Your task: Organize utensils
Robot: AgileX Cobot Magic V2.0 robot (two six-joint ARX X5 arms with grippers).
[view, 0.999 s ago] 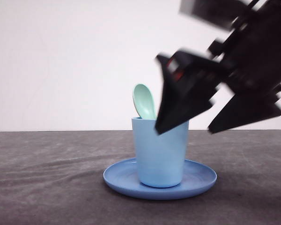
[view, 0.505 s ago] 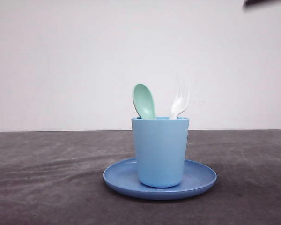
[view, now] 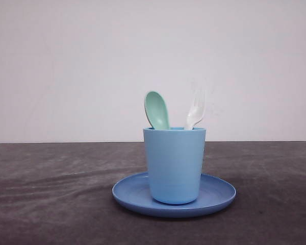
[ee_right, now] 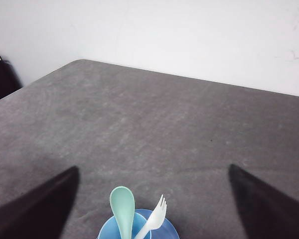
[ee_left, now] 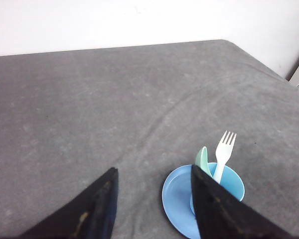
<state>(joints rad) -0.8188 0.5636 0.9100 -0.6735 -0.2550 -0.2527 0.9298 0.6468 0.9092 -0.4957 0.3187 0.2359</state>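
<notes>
From the front, a light blue cup (view: 174,165) stands upright in the middle of a blue round plate (view: 219,196) on the dark grey table (view: 51,194); a mint-green spoon (view: 157,109) stands in the cup with its bowl up, leaning toward the left rim; a white fork (view: 196,111) stands beside it with tines up, leaning toward the right rim; the two heads are apart above the rim. In the left wrist view, the left gripper (ee_left: 152,209) hangs above the table with its two dark fingers (ee_left: 97,211) spread wide and nothing between them; the plate (ee_left: 175,196) and cup (ee_left: 233,183) lie just beside one finger, partly hidden by it; the spoon (ee_left: 203,160) and fork (ee_left: 224,150) rise from the cup, close together. In the right wrist view, the right gripper (ee_right: 152,204) is likewise wide open and empty, high over the table; the cup (ee_right: 107,231) sits between its fingers (ee_right: 37,206) at the picture's edge, with the spoon (ee_right: 122,206) and fork (ee_right: 155,217) standing in it, their handles crossing near the rim.
</notes>
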